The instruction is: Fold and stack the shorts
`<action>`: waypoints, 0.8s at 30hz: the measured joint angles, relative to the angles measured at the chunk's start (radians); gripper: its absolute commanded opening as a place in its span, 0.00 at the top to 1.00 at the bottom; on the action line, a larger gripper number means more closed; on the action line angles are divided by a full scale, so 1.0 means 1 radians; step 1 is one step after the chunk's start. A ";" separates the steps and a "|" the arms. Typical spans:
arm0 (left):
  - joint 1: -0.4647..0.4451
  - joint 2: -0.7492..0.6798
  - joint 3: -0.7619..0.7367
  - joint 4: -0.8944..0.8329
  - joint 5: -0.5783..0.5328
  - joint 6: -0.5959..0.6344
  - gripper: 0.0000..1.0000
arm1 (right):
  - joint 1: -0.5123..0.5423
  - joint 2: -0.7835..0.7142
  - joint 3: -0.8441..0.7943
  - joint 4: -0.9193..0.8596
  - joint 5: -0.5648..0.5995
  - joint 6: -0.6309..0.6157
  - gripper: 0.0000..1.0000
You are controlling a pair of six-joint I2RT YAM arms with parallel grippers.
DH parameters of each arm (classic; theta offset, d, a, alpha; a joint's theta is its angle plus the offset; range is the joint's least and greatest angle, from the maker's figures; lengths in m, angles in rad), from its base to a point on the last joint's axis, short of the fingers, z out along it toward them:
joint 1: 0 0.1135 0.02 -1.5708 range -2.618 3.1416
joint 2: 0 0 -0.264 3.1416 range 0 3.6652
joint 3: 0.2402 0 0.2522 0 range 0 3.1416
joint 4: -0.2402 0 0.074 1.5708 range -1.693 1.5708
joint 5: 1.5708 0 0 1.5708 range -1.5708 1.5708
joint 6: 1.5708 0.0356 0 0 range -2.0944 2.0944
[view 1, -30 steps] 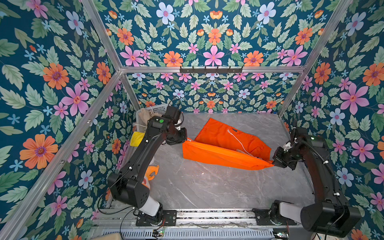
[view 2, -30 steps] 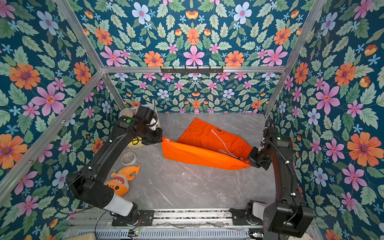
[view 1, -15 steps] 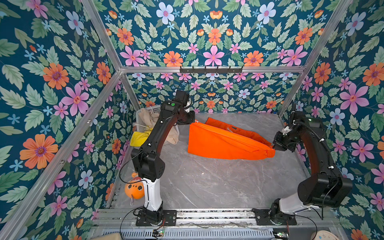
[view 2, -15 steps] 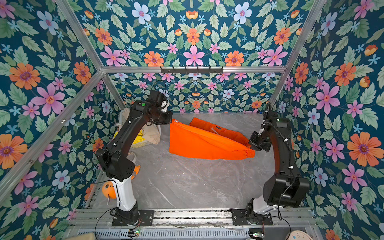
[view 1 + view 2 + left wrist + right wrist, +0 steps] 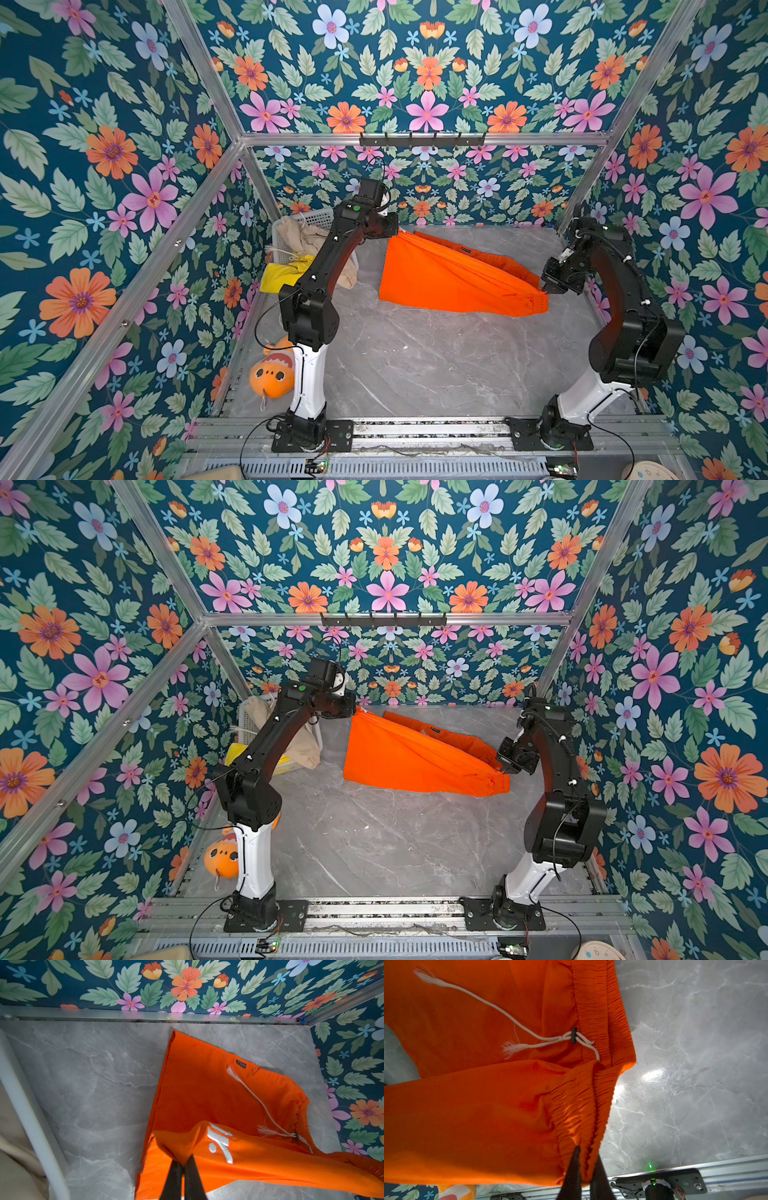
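Orange shorts (image 5: 449,282) sit in the upper middle of both top views, on the back half of the desk (image 5: 415,374) — 1 half lies flat, the other hangs lifted between the arms. Left jaws are pinched shut on a hem corner, high up near the back wall. Right jaws are pinched shut on the gathered waistband (image 5: 591,1105) at the right of the frame, lower down. The step looks like the lengthwise fold, roughly midway.

To do it well, I would keep the lifted edge taut between both grips and carry it across as 1 line, so the cloth does not sag in the middle. Lower the left end until hem meets hem and waistband meets waistband before either grip lets go. The drawstring (image 5: 259,1103) lies loose on the flat layer — best trapped inside the fold, not trailing out. Pulling too hard risks dragging the bottom layer along the smooth desk.

Beige shorts (image 5: 299,239) and yellow shorts (image 5: 282,276) wait at the basket (image 5: 309,216), left of frame, so 2 more pairs remain.
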 measured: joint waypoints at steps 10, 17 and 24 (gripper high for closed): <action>0.000 0.093 0.010 0.188 0.040 -0.001 1.00 | -0.018 0.087 0.045 0.021 0.000 0.006 1.00; -0.010 0.200 0.011 0.305 0.063 -0.006 1.00 | -0.054 0.150 0.055 0.049 -0.014 0.025 0.94; -0.008 0.301 0.014 0.394 0.047 -0.031 0.81 | -0.111 0.198 0.063 0.159 -0.089 0.075 0.59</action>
